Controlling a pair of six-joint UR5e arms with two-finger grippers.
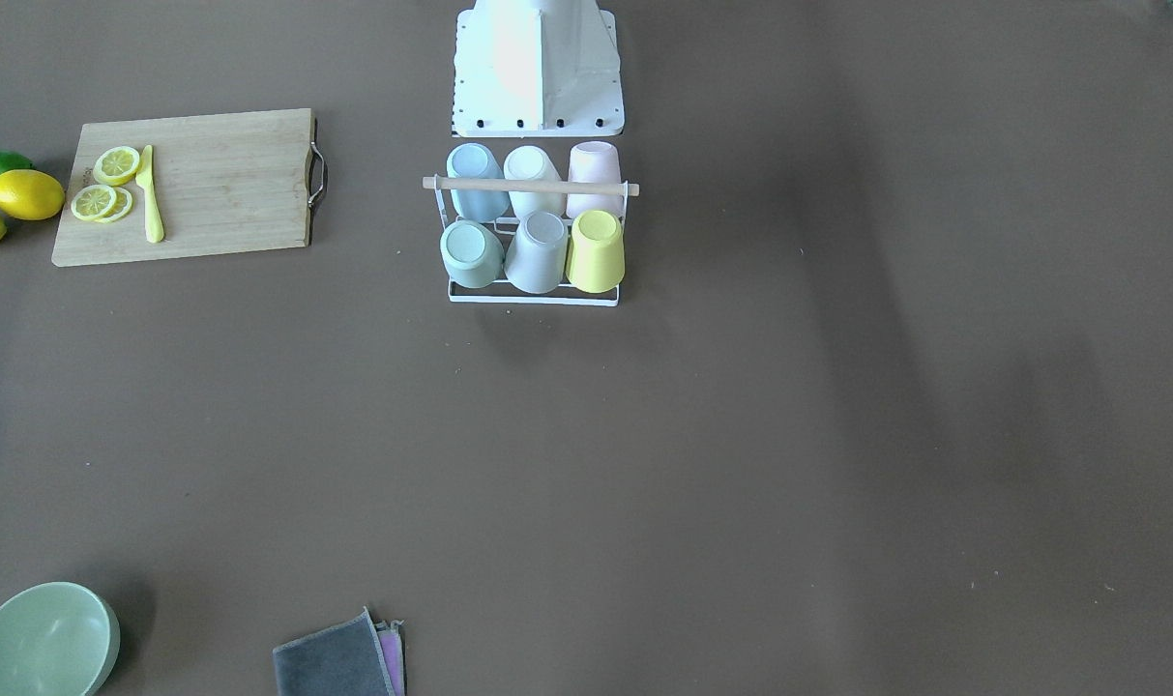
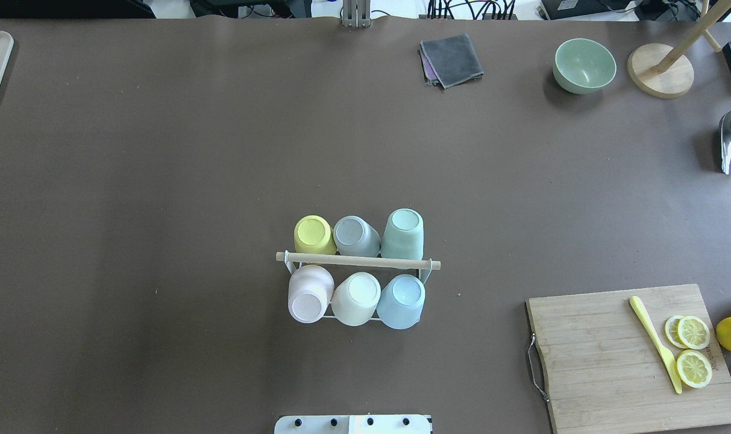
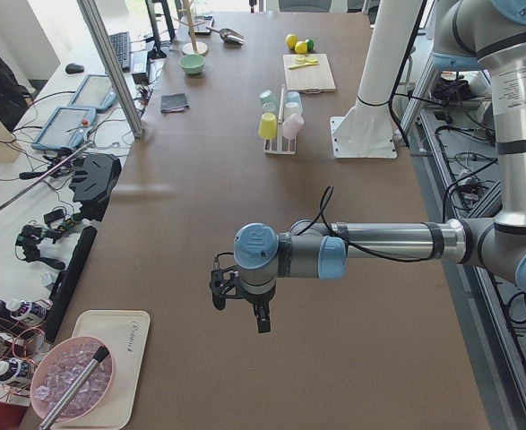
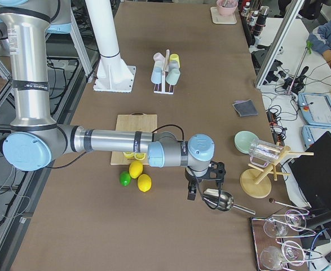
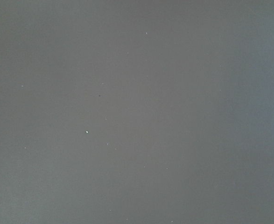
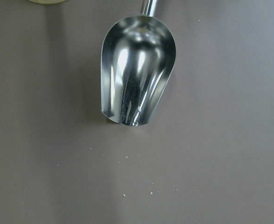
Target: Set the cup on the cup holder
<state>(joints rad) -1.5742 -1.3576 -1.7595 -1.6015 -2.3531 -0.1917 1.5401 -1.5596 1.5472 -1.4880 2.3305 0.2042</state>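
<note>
At the centre of the overhead view, the cup holder [image 2: 358, 261] carries six upturned cups [image 2: 360, 298], while the left gripper [image 3: 240, 307] and right gripper [image 4: 202, 189] hang over the table [image 2: 160, 181], and both are open.

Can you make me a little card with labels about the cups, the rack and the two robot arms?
Cup holder: white wire rack, wooden rod on top
Cups on it: six, all upside down
Row far from robot: yellow cup, grey cup, green cup
Row near robot: pink cup, cream cup, blue cup
Left gripper: over bare table, away from rack; open
Right gripper: above metal scoop; open
</note>
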